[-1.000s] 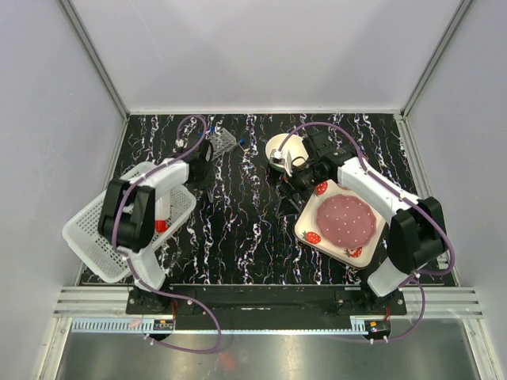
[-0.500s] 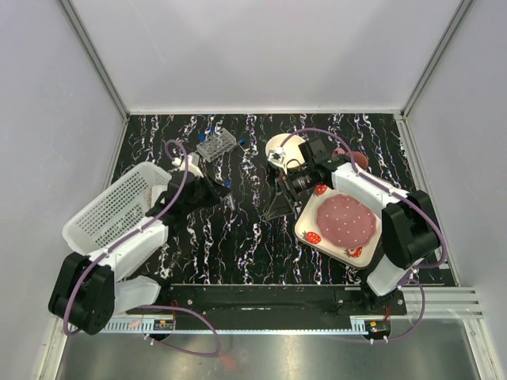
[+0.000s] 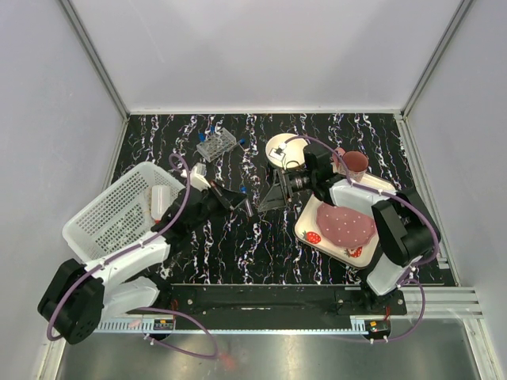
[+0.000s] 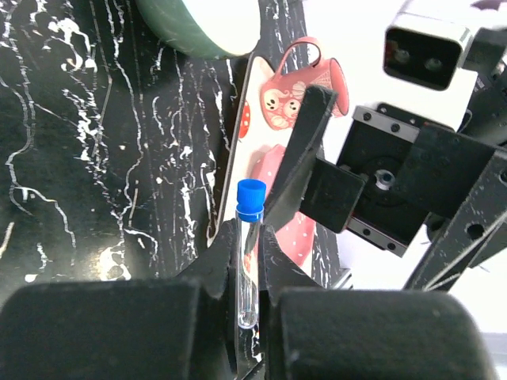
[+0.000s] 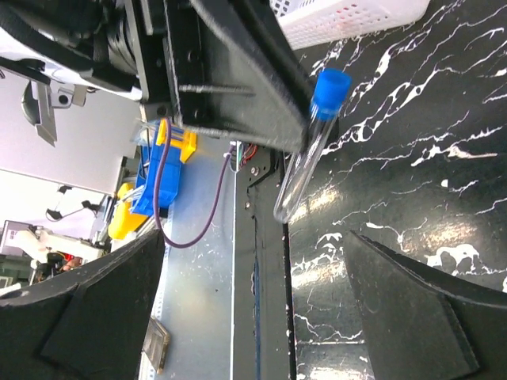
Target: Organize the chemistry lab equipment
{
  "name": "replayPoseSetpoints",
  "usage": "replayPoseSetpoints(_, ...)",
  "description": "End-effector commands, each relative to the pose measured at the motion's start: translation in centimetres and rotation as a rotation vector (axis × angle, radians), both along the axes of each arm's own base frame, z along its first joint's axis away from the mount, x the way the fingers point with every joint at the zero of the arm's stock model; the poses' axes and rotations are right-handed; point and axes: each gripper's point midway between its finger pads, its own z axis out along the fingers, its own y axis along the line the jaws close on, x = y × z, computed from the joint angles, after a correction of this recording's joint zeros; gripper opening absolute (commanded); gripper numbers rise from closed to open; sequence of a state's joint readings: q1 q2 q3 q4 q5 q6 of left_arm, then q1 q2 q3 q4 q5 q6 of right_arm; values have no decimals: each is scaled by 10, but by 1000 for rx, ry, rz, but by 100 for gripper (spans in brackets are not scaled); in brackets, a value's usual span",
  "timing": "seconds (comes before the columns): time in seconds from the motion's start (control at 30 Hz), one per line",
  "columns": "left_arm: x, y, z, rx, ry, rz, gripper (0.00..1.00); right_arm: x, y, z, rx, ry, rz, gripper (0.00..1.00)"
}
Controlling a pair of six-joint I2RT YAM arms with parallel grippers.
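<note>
Black marbled tabletop (image 3: 261, 245), white walls all round, and the left gripper (image 3: 247, 207) hangs over mid-table, jaws pinching a tube (image 4: 249, 261) by its upper half, blue cap standing clear above the fingers. Facing it, just beside, is the right gripper (image 3: 275, 194), jaws spread wide and holding nothing. This reads as a hand-over, the tube probably bound for the rack (image 3: 215, 145) at the back. Next, the right jaws need to straddle the tube near its lower end and close squarely before the left lets go. It looks thin and slick, so a slip is the risk.
</note>
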State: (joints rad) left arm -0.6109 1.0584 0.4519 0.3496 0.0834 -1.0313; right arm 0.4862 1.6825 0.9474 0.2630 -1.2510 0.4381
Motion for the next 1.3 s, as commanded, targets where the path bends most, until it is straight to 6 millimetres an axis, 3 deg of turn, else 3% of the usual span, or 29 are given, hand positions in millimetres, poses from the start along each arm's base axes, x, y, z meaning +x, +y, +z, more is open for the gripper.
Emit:
replayPoseSetpoints(0.0,10,-14,35,-103,-80,29,2,6,9,18,72,18,0,100)
replayPoseSetpoints(0.33,10,-27,40,-156,-61,53,2,7,16,8,38,80,-21,96)
replayPoseSetpoints(0.43,11,-28,43,-168,-62,61,2,3,21,5,25,91,-5,78)
replayPoseSetpoints(0.5,11,-29,46,-172,-67,63,2,-1,24,5,21,101,14,57)
replayPoseSetpoints(0.77,9,-25,47,-155,-77,65,4,-5,30,5,12,104,50,19)
replayPoseSetpoints(0.87,4,-23,51,-123,-110,46,25,-5,29,5,6,83,60,12)
replayPoseSetpoints(0.9,2,-21,49,-105,-113,43,44,-6,28,4,-5,90,60,11)
replayPoseSetpoints(1.0,-3,-11,57,-58,-164,32,73,-6,26,1,-15,60,68,9)
replayPoseSetpoints(1.03,-6,-10,56,-28,-179,9,90,-8,26,3,-13,52,79,9)
replayPoseSetpoints(1.07,-3,-5,61,-17,-189,9,97,-7,26,3,-3,15,88,9)
replayPoseSetpoints(1.13,-12,-4,58,4,-168,-73,99,-10,24,1,-19,14,99,9)
replayPoseSetpoints(1.17,-5,5,60,-3,-161,-70,99,-9,25,2,-10,-37,110,9)
replayPoseSetpoints(1.2,-14,-1,53,-20,-124,-164,99,-12,23,0,-25,-25,119,9)
replayPoseSetpoints(1.27,-10,4,49,-53,-81,-204,99,-17,21,-2,-37,-61,134,9)
